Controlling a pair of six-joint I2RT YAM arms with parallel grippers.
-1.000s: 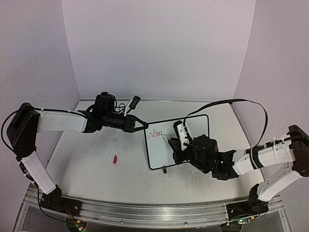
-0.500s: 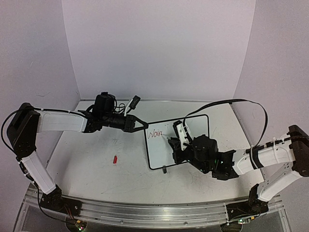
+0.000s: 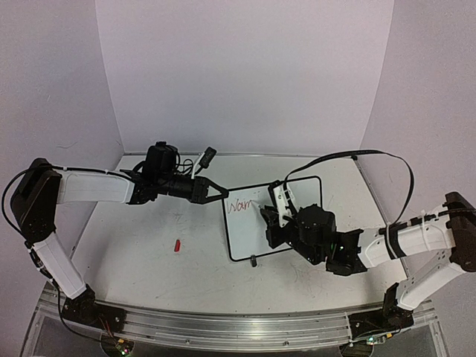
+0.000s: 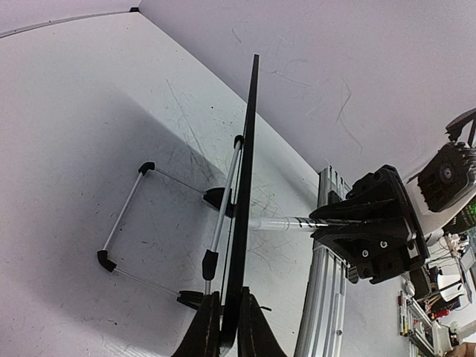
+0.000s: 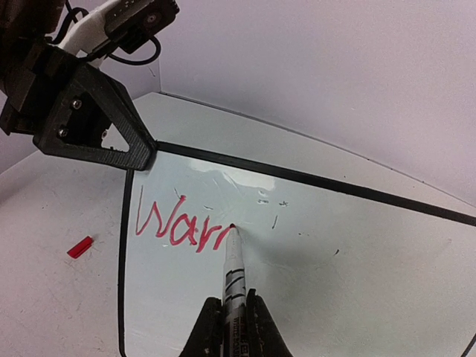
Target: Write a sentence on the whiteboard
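Observation:
The whiteboard (image 3: 249, 238) stands tilted on the table, its black frame and wire stand legs (image 4: 123, 216) seen edge-on in the left wrist view (image 4: 247, 149). My left gripper (image 3: 222, 195) is shut on the board's top left corner (image 4: 228, 294). My right gripper (image 3: 274, 217) is shut on a marker (image 5: 234, 268), with its red tip touching the board. The sentence (image 5: 178, 227) reads about "Warr" in red on the board's upper left; it also shows in the top view (image 3: 239, 206). The rest of the board (image 5: 335, 253) is bare apart from faint marks.
A red marker cap (image 3: 177, 245) lies on the table left of the board, also in the right wrist view (image 5: 79, 247). A black clip foot (image 3: 253, 260) sticks out at the board's near edge. An aluminium rail (image 3: 223, 327) runs along the table's near edge.
The right gripper has shifted slightly up and to the right along the first line, and the marker tip has added a stroke after the earlier letters. The left arm and board have not moved.

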